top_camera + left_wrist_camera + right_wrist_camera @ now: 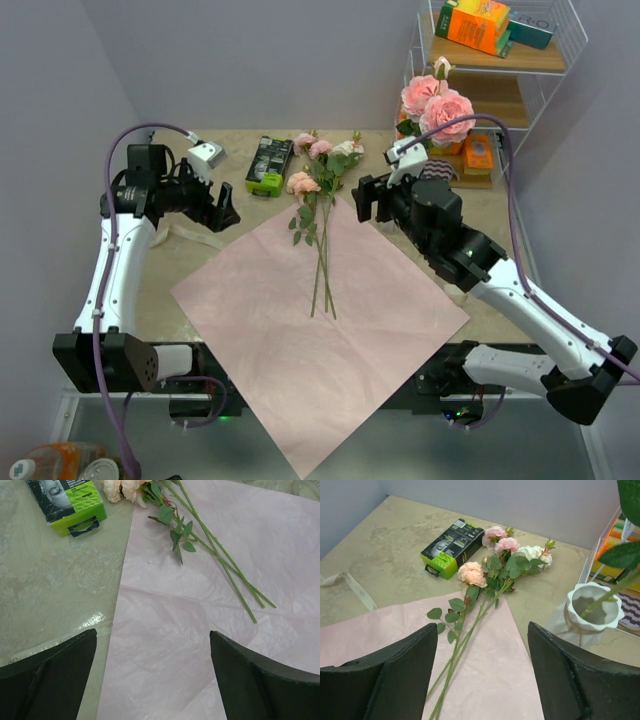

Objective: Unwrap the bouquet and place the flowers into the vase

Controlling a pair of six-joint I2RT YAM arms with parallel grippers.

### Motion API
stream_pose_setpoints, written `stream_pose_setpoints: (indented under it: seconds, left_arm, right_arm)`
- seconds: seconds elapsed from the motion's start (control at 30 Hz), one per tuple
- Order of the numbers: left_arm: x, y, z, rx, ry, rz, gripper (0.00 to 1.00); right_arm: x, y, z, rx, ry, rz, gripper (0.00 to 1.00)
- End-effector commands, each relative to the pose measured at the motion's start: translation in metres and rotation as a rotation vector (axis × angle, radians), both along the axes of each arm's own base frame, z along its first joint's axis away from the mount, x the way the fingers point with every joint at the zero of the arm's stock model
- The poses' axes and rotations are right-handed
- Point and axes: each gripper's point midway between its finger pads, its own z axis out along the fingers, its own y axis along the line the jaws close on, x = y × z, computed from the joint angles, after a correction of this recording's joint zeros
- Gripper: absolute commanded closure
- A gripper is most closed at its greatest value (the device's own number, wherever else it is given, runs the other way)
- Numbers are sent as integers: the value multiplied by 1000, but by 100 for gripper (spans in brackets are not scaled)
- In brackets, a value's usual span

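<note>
The bouquet is unwrapped: its pale pink paper lies flat on the table. Several pink and cream flowers rest on it, blooms toward the far edge, stems pointing toward me. The white ribbed vase stands at the right and holds a green stem. Two big pink blooms stand above it in the top view, where my right wrist hides its body. My right gripper hovers open just right of the flowers, nothing between its fingers. My left gripper is open and empty over the paper's left corner.
A black and green box lies at the back, left of the blooms. The loose beige ribbon lies on the table left of the paper. A wire shelf with orange boxes stands at the back right, behind the vase.
</note>
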Motion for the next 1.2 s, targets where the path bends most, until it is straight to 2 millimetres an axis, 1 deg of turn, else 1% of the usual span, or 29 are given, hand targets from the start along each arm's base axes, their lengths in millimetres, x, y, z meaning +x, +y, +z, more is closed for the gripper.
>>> stream_pose_setpoints:
  seconds: [0.0,0.03,0.07,0.13,0.23,0.27,0.3,0.33,0.37,0.4,0.43,0.47,0.53,0.57,0.6,0.67,0.7,0.77,0.8,0.83,0.87,0.9,0.93,0.97,1.0,1.03,1.07,1.13,1.17]
  left_arm:
    - [3,0,18,-17,-43,15,1]
    - [3,0,17,-17,-42,13,1]
    - [3,1,15,-14,-41,15,1]
    - [2,1,11,-11,-34,14,1]
    - [0,2,10,-4,-37,13,1]
    - [0,2,10,-5,-38,12,1]
    - [0,1,10,-6,-41,10,1]
    - [0,1,10,-6,-40,8,1]
    - [-1,0,10,-11,-41,5,1]
    - [0,0,9,-12,-41,4,1]
    - [0,-1,9,-16,-41,2,1]
    - [1,-1,8,-18,-41,2,1]
    - [1,-1,6,-19,-34,3,1]
    - [2,0,5,-17,-32,7,1]
    - [2,0,5,-17,-27,11,1]
    - [2,1,5,-8,-25,15,1]
    - [2,2,5,-2,-32,13,1]
    - [0,4,6,9,-39,15,1]
    - [1,4,6,12,-43,17,1]
    - [0,4,6,14,-44,17,1]
    - [0,5,6,15,-41,17,1]
    - [-1,5,5,16,-41,15,1]
    - [0,5,5,16,-43,14,1]
    - [-1,5,4,15,-38,15,1]
    - [-2,5,4,16,-35,14,1]
    - [-2,5,4,17,-35,13,1]
    - [-3,5,3,19,-33,11,1]
    - [-3,6,4,29,-43,10,1]
    - [-3,6,4,33,-45,10,1]
  right_arm:
    - [-16,-23,30,72,-99,-75,22]
    - [-21,-31,40,90,-124,-90,21]
    - [-22,-34,45,91,-137,-96,21]
    - [-31,-42,62,117,-168,-96,21]
    - [-45,-42,68,121,-196,-69,22]
    - [-49,-41,67,119,-196,-57,22]
    - [-54,-33,62,107,-181,-28,22]
    - [-56,-27,54,84,-163,-9,21]
    - [-53,-22,38,28,-125,-31,21]
    - [-61,-7,27,-8,-107,0,21]
    - [-61,-2,15,-54,-90,-25,21]
    - [-62,13,-10,-148,-53,-42,21]
    - [-63,29,-36,-226,-16,-62,21]
    - [-63,43,-56,-288,-3,-82,21]
    - [-62,47,-64,-296,11,-99,21]
    - [-60,57,-82,-238,46,-130,23]
    - [-58,63,-95,-236,63,-138,29]
    - [-54,72,-111,-208,94,-162,35]
    - [-50,79,-133,-257,120,-178,37]
    - [-48,84,-144,-256,143,-196,39]
    - [-40,82,-150,-274,162,-225,40]
    - [-34,83,-165,-291,195,-241,41]
    - [-29,87,-188,-304,249,-242,43]
    - [-17,83,-195,-290,271,-260,43]
    - [-14,84,-203,-280,289,-250,43]
    - [-14,91,-210,-269,314,-205,43]
    - [-6,91,-211,-239,314,-204,43]
    - [0,92,-216,-233,328,-202,44]
    - [6,94,-218,-230,335,-205,44]
